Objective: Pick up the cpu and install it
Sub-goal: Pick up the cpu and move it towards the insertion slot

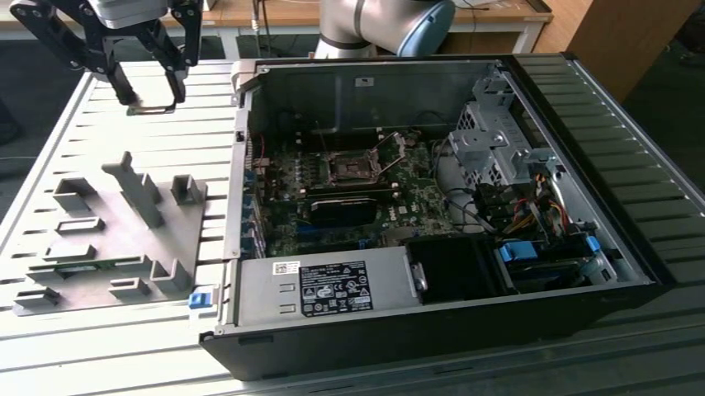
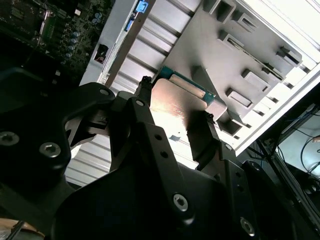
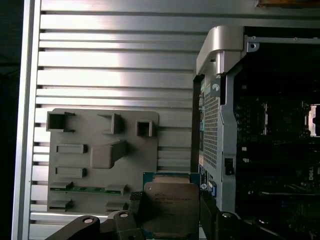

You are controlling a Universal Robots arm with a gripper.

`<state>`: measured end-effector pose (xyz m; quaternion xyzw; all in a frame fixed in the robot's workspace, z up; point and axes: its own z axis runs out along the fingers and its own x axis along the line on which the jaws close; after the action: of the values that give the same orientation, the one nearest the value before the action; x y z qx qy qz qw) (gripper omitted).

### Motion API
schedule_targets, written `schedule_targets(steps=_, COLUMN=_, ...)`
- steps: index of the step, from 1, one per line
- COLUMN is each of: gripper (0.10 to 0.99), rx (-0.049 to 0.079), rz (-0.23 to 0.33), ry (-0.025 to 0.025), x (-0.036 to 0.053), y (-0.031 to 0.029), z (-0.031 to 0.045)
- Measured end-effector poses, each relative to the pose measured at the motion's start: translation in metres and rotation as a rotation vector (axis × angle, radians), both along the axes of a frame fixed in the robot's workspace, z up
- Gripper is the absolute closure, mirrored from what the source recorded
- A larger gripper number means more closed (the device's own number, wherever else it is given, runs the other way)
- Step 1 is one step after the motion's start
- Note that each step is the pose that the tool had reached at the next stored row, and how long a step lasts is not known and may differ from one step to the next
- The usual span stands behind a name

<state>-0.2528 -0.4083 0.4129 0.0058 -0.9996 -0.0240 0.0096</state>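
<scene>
1. The cpu [image 3: 169, 210] is off the table: a flat square chip, silvery-grey lid facing the camera in the first wrist view, with a thin greenish rim around it.
2. In the second wrist view the cpu [image 2: 175, 112] catches the light, its green edge at the end away from the camera.
3. The gripper [image 3: 171, 205] is clamped on it, one black finger [image 3: 206, 207] pressed to each of two opposite sides.
4. From the exterior view the gripper [image 1: 152, 103] hangs in the air with the cpu [image 1: 154, 108] as a thin sliver between the fingertips, lying roughly flat.
5. Below it lies the slatted metal table [image 1: 210, 124], well apart from the chip.
6. Nearer the camera on the table sits a grey fixture plate [image 1: 121, 243] with raised blocks, clear of the gripper.
7. On the exterior view's right of the gripper lies the open computer case [image 1: 441, 338] on its side.
8. Inside is the motherboard [image 1: 408, 198], and on it the dark square socket [image 1: 355, 169], well apart from the chip.
9. The first wrist view puts the chip between the plate [image 3: 75, 135] and the case's corner [image 3: 220, 50].
</scene>
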Motion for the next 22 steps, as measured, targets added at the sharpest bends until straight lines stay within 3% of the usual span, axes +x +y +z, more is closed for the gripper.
schedule_targets(steps=22, gripper=0.545, rx=0.000, rz=0.000, ry=0.0000, x=0.0200, y=0.0002, z=0.0000)
